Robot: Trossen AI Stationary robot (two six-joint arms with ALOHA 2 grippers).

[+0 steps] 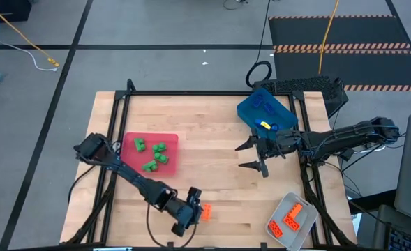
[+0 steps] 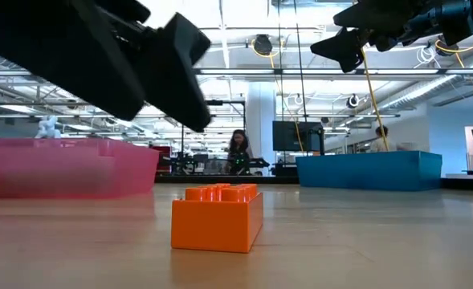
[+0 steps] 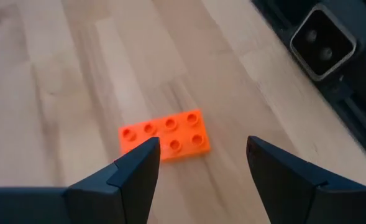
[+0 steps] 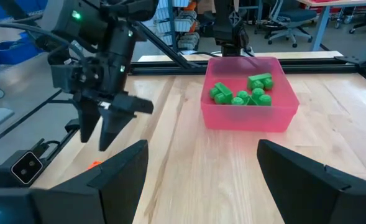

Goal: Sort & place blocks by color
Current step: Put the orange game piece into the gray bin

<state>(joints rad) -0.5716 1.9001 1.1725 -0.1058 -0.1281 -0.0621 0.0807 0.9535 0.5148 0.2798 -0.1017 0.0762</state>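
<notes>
Left gripper (image 1: 195,207), fingers apart, hovers just above an orange block (image 1: 206,213) lying at six o'clock on the worktop (image 1: 212,139). Right gripper (image 1: 254,157), fingers apart and seemingly empty, hangs near the blue tray (image 1: 250,110) at two o'clock.

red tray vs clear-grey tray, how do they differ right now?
The red plastic tray sits on the table's left half and holds green studded bricks; the clear-grey plastic tray sits at the near right corner, turned at an angle, holding orange studded bricks. Both hold a single colour.
</notes>
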